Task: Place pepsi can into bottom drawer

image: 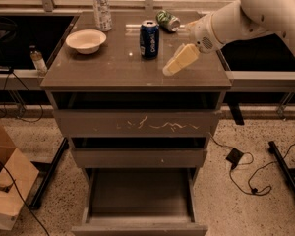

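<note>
The pepsi can (149, 39), dark blue with a silver top, stands upright on the cabinet top (113, 68) near the middle back. My gripper (170, 69) hangs just above the top, a little right of and in front of the can, apart from it and holding nothing. The bottom drawer (140, 215) is pulled out at the foot of the cabinet, its tray bare. The middle drawer (137, 157) and the scratched upper drawer (137, 124) are pushed in.
A white bowl (86, 40) sits at the top's left. A clear plastic bottle (102, 6) stands at the back. A green can (167, 20) lies on its side behind the gripper. A cardboard box (7, 186) and cables lie on the floor.
</note>
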Action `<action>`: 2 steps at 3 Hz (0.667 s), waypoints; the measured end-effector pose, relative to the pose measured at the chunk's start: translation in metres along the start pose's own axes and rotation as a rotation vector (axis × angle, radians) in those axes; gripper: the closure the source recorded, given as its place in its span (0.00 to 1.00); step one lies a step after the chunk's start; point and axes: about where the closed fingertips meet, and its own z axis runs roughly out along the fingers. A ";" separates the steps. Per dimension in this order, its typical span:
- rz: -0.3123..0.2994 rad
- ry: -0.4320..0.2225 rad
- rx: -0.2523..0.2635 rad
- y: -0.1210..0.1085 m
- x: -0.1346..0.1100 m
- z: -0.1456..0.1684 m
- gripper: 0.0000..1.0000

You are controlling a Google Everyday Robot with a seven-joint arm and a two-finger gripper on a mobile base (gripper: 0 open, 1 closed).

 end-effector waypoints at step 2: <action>0.043 -0.071 -0.019 -0.016 -0.005 0.050 0.00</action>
